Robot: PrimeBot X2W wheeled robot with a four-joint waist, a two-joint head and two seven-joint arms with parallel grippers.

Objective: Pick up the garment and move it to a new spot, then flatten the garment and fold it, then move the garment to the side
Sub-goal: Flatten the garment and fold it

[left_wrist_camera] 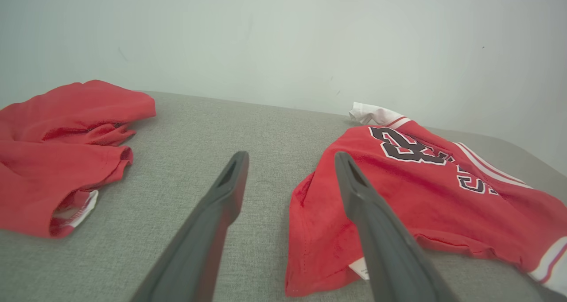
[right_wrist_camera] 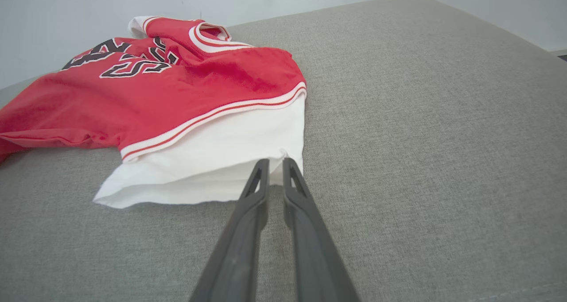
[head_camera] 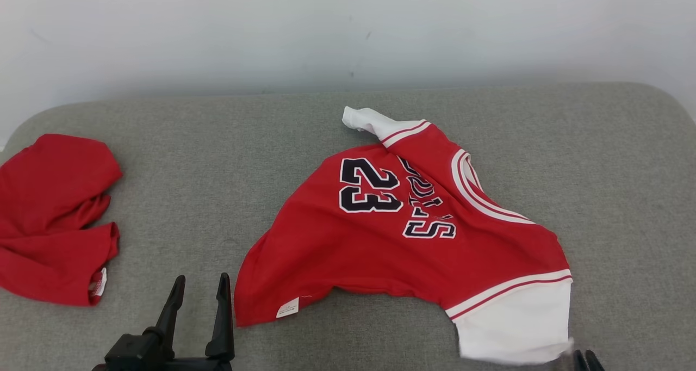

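Both hands near, pickup apparently starting: right hand opening at jersey sleeve, left hand open; next, lift.

The left gripper is built of two long fingers in matte charcoal. They are broad at the root and narrowed toward blunt tips, and each is marked near its tip by a shallow, elongated recess. In the head view they are carried on a blocky black base with angular edges. The right gripper is made alike: slim dark-grey fingers, smooth and unmarked, with a narrow triangular cut-out set just behind each tip.
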